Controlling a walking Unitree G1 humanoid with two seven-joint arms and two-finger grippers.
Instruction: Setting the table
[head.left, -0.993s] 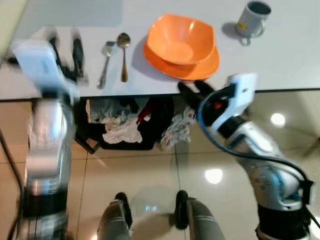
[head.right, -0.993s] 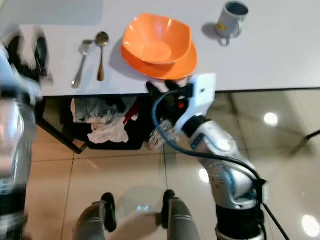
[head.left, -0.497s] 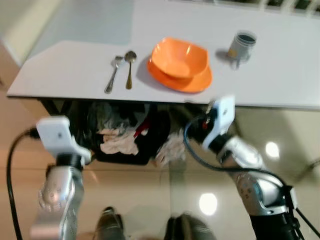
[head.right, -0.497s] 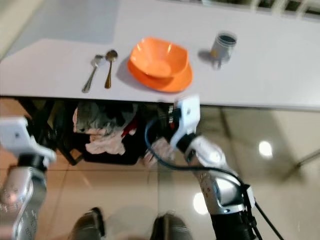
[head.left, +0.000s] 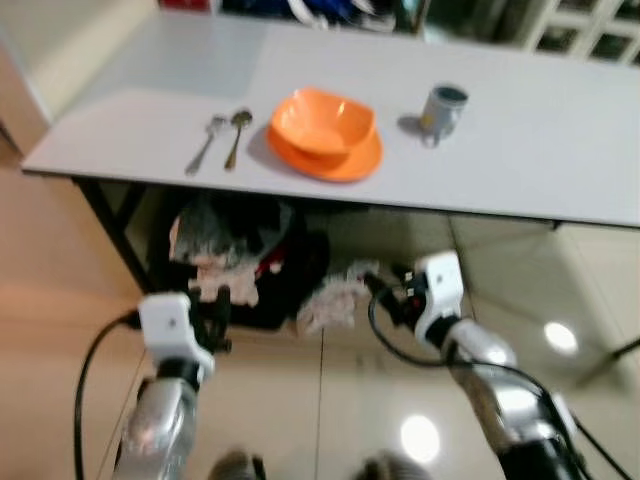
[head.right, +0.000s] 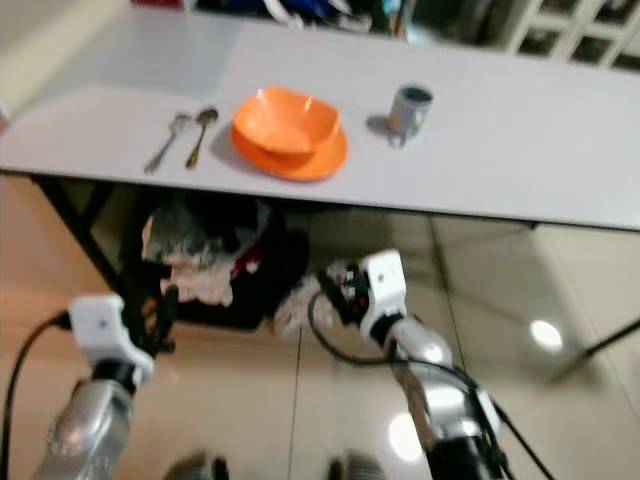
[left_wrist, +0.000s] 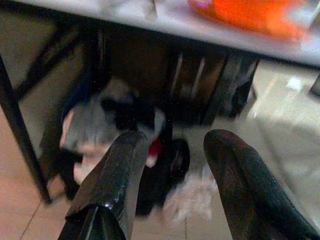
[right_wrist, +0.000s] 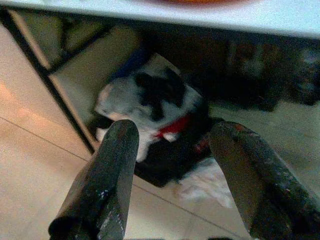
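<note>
Table setting w/ a long white table (head.left: 560, 160) is seen from above, slightly blurred. An orange bowl (head.left: 322, 121) sits inside an orange plate (head.left: 330, 160) near the table's front edge. Just to the robot's left of the plate, a fork (head.left: 206, 143) and a spoon (head.left: 236, 135) lie side by side, close together, handles pointing toward the front edge. To the robot's right of the plate, a grey mug (head.left: 441, 107) stands upright, apart from the plate.

Under the table, a dark basket (head.left: 270, 290) is heaped w/ crumpled laundry (head.left: 215, 255) in white, grey and red; more pale cloth (head.left: 330, 300) lies on the glossy tiled floor (head.left: 330, 400) just beside it. A black table leg (head.left: 105, 225) is seen at the robot's left.

Both arms are held low, in front of the table and below its top. The left gripper (left_wrist: 172, 155) is empty, its two black fingers (left_wrist: 117, 190) spread apart, aimed at the basket under the table. The right gripper (right_wrist: 172, 150) is likewise empty, fingers (right_wrist: 107, 185) spread wide, aimed at the same pile of laundry. In the head views, the left gripper is at approx. the basket's front, the right gripper near the loose cloth on the floor. Nothing is touched by either gripper.
</note>
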